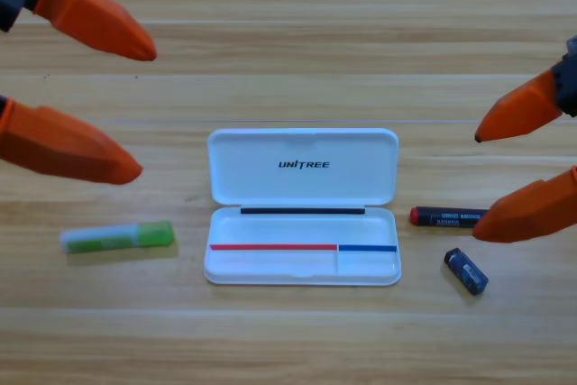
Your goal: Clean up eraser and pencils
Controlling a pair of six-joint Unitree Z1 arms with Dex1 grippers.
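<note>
The eraser (466, 271), a small dark blue block, lies on the table at the lower right of the open white case (302, 268). One pencil, black with red ends (444, 216), lies just right of the case; its right end is hidden under a jaw of my right gripper (476, 187), which stands open at the right edge. The other pencil, light green with a whitish end (117, 237), lies left of the case. Above it at the left edge my left gripper (149, 110) is open and holds nothing.
The case's lid (303, 167) lies flat open toward the back, marked UNITREE. The wooden table (297, 51) stretches behind the case.
</note>
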